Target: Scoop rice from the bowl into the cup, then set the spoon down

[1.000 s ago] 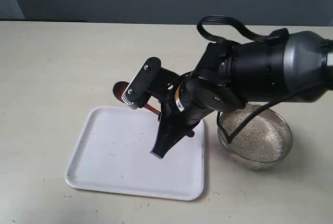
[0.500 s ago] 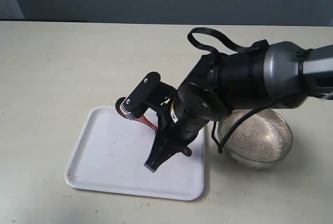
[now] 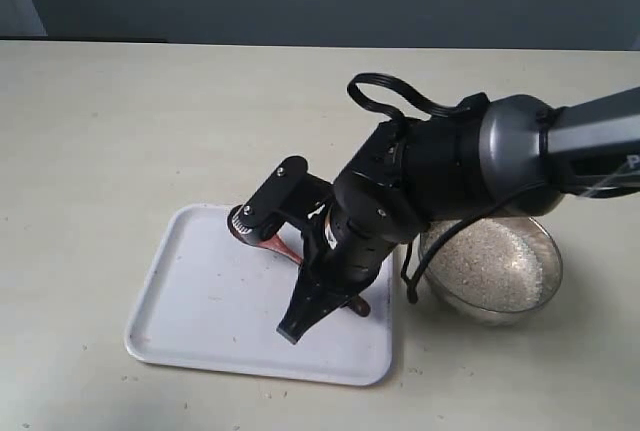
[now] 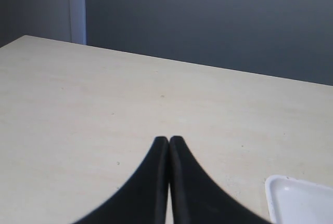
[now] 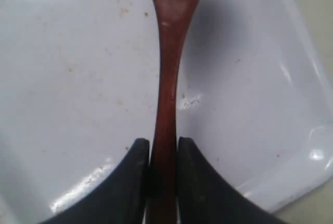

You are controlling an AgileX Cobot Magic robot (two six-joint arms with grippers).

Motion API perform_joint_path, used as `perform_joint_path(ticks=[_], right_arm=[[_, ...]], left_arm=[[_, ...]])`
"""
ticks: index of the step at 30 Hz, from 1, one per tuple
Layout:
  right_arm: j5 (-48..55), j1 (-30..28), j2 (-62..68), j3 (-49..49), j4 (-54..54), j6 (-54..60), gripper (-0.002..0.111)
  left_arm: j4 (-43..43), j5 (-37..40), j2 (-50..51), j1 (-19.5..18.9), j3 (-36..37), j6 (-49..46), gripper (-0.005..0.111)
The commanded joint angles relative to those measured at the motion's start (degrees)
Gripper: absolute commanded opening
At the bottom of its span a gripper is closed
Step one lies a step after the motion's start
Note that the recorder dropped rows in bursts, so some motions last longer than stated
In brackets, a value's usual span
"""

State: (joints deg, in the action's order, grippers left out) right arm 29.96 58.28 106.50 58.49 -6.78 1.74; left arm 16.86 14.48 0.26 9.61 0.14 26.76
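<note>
1. Exterior: since half a second ago the right arm [image 3: 470,161] has sunk and edged left. It bends over the tray [image 3: 190,301], and the right gripper [image 3: 300,316] points down with the spoon [image 3: 286,247] low over the tray; contact cannot be told. The bowl [image 3: 548,251] of rice [image 3: 490,261] sits on the table [image 3: 120,121] just beside the tray.
2. Left wrist: the left gripper [image 4: 169,142] hangs over the table, jaws together.
3. Right wrist: jaws clamped on the spoon's handle, above the tray.
</note>
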Motion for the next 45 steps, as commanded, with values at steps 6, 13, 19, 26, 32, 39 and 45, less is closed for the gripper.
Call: perform_joint_path(ticks=[6, 13, 19, 26, 32, 39, 45], right_arm=[[-0.8, 0.1, 0.0, 0.1, 0.9, 0.2, 0.028], [-0.6, 0.1, 0.0, 0.1, 0.9, -0.1, 0.042], [3.4, 0.1, -3.6, 0.1, 0.9, -0.2, 0.042], [9.0, 0.1, -15.9, 0.1, 0.8, -0.5, 0.042], [16.0, 0.1, -29.5, 0.1, -2.0, -6.0, 0.042], [20.9, 0.1, -40.4, 0.1, -10.5, -9.8, 0.042], [21.7, 0.1, -45.3, 0.1, -6.2, -12.9, 0.042]], left_arm=[[0.3, -0.7, -0.3, 0.4, -0.1, 0.1, 0.001], [0.3, -0.7, -0.3, 0.4, -0.1, 0.1, 0.001], [0.3, -0.7, -0.3, 0.4, -0.1, 0.1, 0.001], [0.3, -0.7, -0.3, 0.4, -0.1, 0.1, 0.001], [0.3, -0.7, -0.3, 0.4, -0.1, 0.1, 0.001], [0.3, -0.7, -0.3, 0.4, -0.1, 0.1, 0.001], [0.3, -0.7, -0.3, 0.4, -0.1, 0.1, 0.001]])
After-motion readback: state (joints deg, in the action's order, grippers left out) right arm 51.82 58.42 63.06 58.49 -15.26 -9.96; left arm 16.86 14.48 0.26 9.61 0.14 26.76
